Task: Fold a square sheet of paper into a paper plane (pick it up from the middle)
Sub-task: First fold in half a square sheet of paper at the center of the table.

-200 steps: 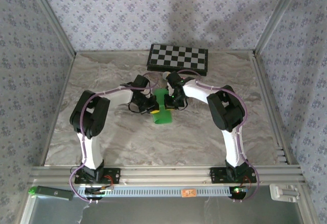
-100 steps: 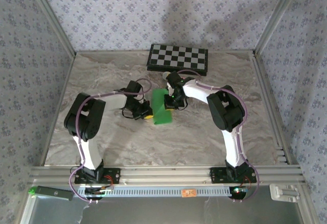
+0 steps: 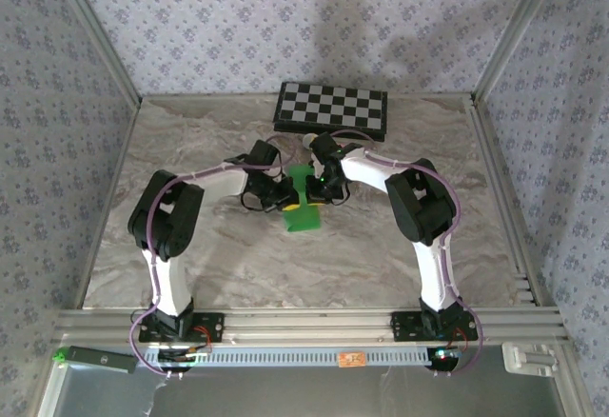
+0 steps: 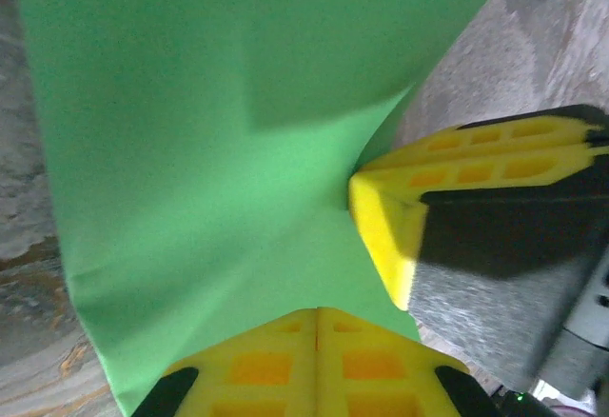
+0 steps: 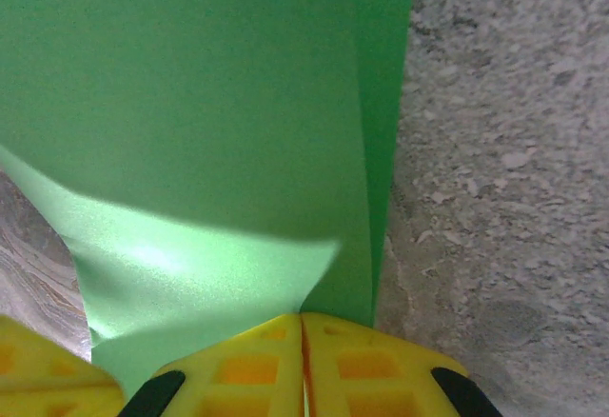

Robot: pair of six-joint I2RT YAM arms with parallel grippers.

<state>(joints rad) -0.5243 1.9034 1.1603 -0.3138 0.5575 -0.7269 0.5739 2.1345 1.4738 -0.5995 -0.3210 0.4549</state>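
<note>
The square sheet of paper [image 3: 304, 218] is bright green and lies folded at the middle of the table, partly covered by the grippers at its waist. From the left, my left gripper [image 3: 284, 196] meets it, with my right gripper [image 3: 320, 188] on the other side. In the left wrist view my left gripper [image 4: 317, 310] is shut, its yellow tips over the sheet [image 4: 209, 150]. The right gripper's yellow fingers [image 4: 385, 222] pinch the same sheet close by. In the right wrist view my right gripper [image 5: 303, 317] is shut on a creased fold of the sheet [image 5: 209, 103].
A black-and-white checkered board [image 3: 331, 109] lies at the back of the marbled table [image 3: 200, 255], just behind the grippers. Patterned walls and metal rails enclose the table on three sides.
Half a second ago the left gripper had swung out to the left and the sheet looked wider. It has since come back toward the right gripper, covering more of the sheet. The right arm stayed put.
</note>
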